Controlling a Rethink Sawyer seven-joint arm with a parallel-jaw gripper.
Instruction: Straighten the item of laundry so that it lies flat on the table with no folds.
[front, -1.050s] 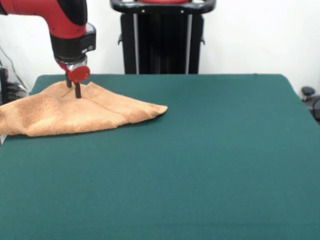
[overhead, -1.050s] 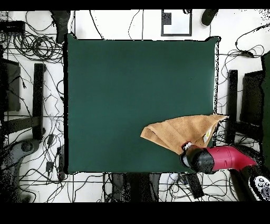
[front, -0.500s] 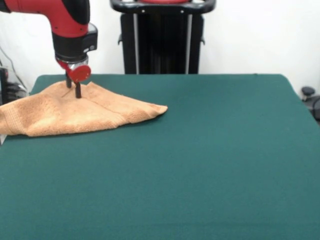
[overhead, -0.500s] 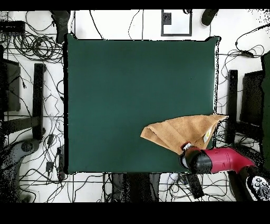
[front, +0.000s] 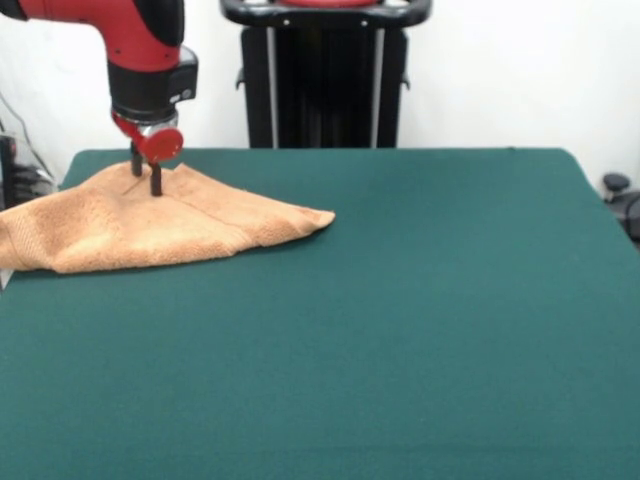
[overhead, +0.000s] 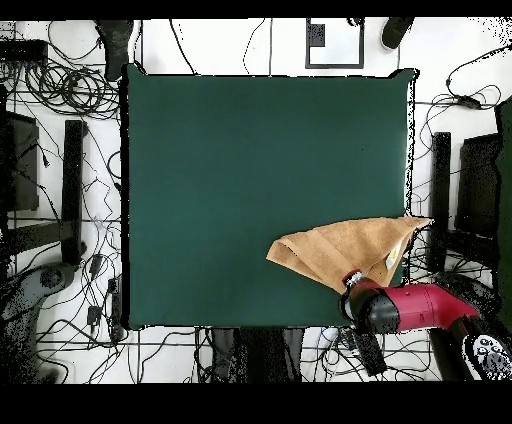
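Our wide-open fingers (front: 147, 180) touch the towel's (front: 140, 225) folded peak; its long axis runs three-to-nine across the tabletop (front: 400, 320).

Folded towel (front: 150, 225) at the table's (front: 400, 300) far-left corner in front view, gripper (front: 146, 178) above it.

One camera is looking low across the worktop (front: 420, 330) toward the white wall, another is looking straight down from high above, both sharing the whole worktop (overhead: 250, 170) surface.
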